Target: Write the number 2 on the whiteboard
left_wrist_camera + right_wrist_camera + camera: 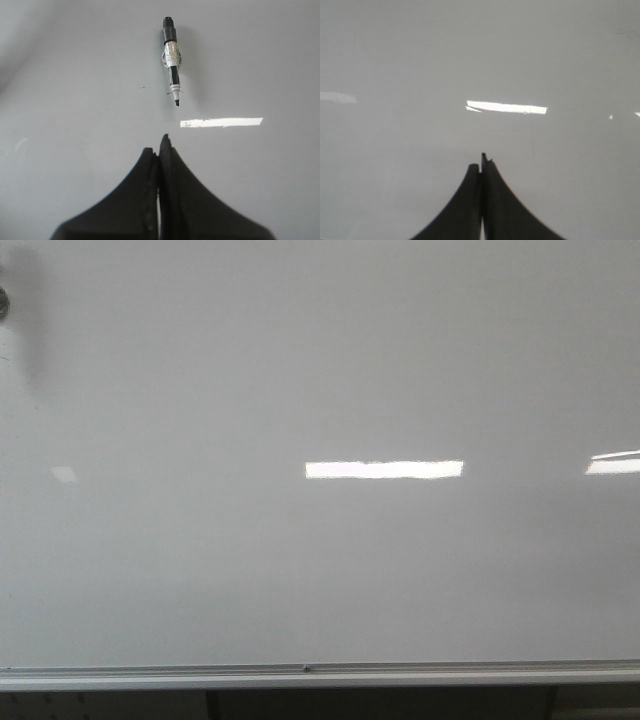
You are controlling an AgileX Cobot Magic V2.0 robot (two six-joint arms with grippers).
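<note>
Whiteboard (320, 570) fills the front view, its silver rail (320, 676) along the bottom edge, no digit legible. Left claw (160, 150) is closed on nothing, bottom centre; beyond it a marker (171, 60) lies upper centre. Right claw (481, 167) is also closed, empty.

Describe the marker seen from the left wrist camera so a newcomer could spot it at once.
Start with the whiteboard filling the left wrist view. Beyond the shut left end effector, just above the bright rectangular reflection, the marker sits held in a small clear clip. It is the only object on the board: black cap end up, tip down.
</note>
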